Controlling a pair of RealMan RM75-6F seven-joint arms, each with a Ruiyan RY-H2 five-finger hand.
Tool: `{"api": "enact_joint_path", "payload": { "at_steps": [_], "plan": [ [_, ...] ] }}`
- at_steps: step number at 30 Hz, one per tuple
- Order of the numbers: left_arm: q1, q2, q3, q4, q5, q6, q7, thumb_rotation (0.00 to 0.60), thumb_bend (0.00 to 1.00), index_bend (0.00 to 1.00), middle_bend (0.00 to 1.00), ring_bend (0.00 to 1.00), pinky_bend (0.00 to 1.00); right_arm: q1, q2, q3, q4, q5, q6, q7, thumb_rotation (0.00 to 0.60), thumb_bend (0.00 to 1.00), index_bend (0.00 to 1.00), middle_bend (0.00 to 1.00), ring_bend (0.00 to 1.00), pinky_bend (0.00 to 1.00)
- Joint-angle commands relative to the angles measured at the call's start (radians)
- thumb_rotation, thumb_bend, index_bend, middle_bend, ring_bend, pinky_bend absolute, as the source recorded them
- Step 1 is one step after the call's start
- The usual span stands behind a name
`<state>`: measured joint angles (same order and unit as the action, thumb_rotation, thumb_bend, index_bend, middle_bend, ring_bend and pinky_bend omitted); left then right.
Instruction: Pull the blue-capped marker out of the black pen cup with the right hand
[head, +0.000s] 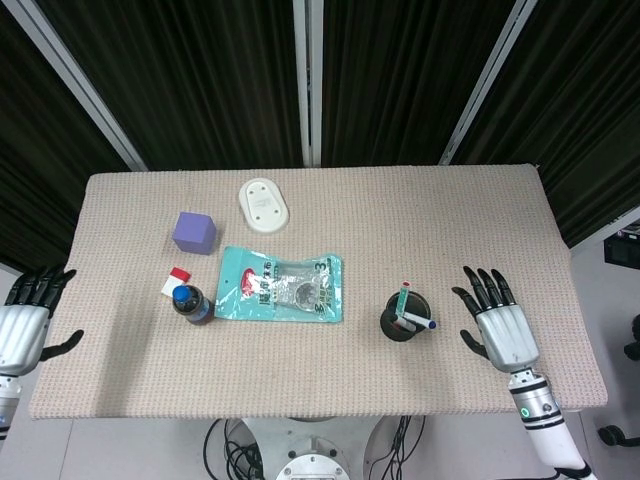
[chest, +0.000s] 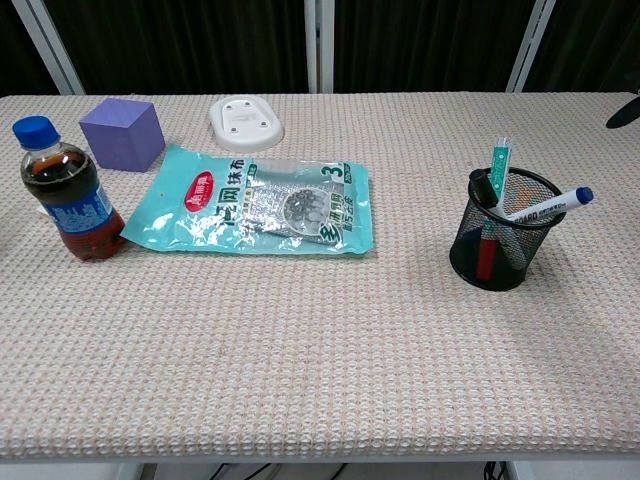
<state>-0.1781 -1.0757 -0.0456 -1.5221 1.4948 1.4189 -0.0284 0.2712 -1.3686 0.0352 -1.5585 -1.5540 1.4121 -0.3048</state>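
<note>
The black mesh pen cup (head: 404, 319) (chest: 499, 241) stands on the right half of the table. A white marker with a blue cap (head: 419, 323) (chest: 548, 206) leans out of it toward the right. A green-and-white pen (chest: 498, 165) and a black-capped one also stand in the cup. My right hand (head: 502, 329) hovers over the table just right of the cup, fingers spread, holding nothing. A dark fingertip of the right hand (chest: 624, 110) shows at the chest view's right edge. My left hand (head: 25, 321) stays open off the table's left edge.
A teal packet of cleaning cloths lies mid-table. A cola bottle with a blue cap (head: 188, 303) stands to its left beside a small red-and-white item (head: 176, 281). A purple cube (head: 194, 232) and a white oval object (head: 264, 204) sit further back.
</note>
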Motion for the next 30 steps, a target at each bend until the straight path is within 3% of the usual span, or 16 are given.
{"api": "enact_joint_path", "payload": {
  "at_steps": [1, 30],
  "plan": [
    [-0.001, 0.004, -0.001, -0.001, -0.01, -0.01, -0.001, 0.6, 0.2, 0.09, 0.03, 0.0, 0.08, 0.008, -0.019, 0.005, 0.01, -0.007, -0.008, 0.002, 0.6, 0.18, 0.27, 0.0, 0.0, 0.0],
    [0.006, 0.022, -0.007, -0.007, -0.04, -0.029, -0.012, 0.6, 0.21, 0.09, 0.03, 0.0, 0.08, 0.049, -0.112, 0.019, 0.035, -0.022, -0.057, 0.031, 0.6, 0.24, 0.47, 0.02, 0.0, 0.0]
  ]
}}
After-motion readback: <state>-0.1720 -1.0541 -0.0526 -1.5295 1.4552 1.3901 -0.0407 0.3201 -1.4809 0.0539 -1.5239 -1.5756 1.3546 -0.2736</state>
